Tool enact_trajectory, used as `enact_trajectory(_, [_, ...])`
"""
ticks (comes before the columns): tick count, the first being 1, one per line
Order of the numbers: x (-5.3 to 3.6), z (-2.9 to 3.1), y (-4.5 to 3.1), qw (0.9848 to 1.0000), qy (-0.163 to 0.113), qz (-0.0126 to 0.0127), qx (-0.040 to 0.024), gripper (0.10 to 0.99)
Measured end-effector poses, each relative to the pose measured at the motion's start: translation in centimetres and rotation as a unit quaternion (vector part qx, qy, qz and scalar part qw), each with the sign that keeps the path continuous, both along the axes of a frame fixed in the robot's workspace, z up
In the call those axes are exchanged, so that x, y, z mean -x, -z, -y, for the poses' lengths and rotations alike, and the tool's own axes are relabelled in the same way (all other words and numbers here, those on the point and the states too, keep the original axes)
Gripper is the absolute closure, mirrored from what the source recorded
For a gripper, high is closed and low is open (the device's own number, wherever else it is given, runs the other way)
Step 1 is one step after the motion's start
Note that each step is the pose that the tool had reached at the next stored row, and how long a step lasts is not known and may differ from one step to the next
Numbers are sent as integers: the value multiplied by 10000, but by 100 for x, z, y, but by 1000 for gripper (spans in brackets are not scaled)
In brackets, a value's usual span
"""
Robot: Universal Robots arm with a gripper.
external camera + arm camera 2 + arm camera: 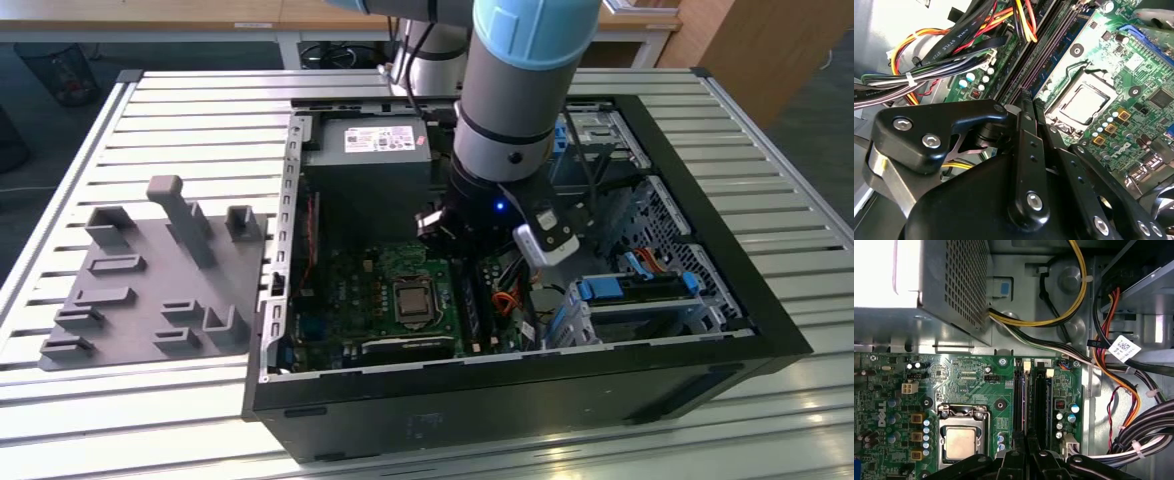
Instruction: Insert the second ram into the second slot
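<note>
One black two-fingered gripper (470, 240) hangs low inside the open black computer case (534, 385) in the exterior view, over the green motherboard (354, 300).

In the second wrist view its fingers (1024, 150) are drawn close together at the top edge of the thin blue circuit-board ram stick (1041, 62). The stick stands edge-on in a dark slot, and you cannot tell whether the fingers pinch it or only press on it.

In the first wrist view the stick (1025, 405) runs just beside a neighbouring dark slot (1040, 405).

Treat it as light, stiff and brittle. Hold its long upper edge, never the chips.
</note>
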State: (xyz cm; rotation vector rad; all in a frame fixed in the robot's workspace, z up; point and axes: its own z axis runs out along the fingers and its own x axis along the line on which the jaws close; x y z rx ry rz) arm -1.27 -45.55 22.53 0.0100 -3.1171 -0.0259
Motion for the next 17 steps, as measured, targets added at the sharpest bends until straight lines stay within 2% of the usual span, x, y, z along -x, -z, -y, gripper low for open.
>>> enact_trajectory(17, [-1,0,35,10000,0,-4,0,949])
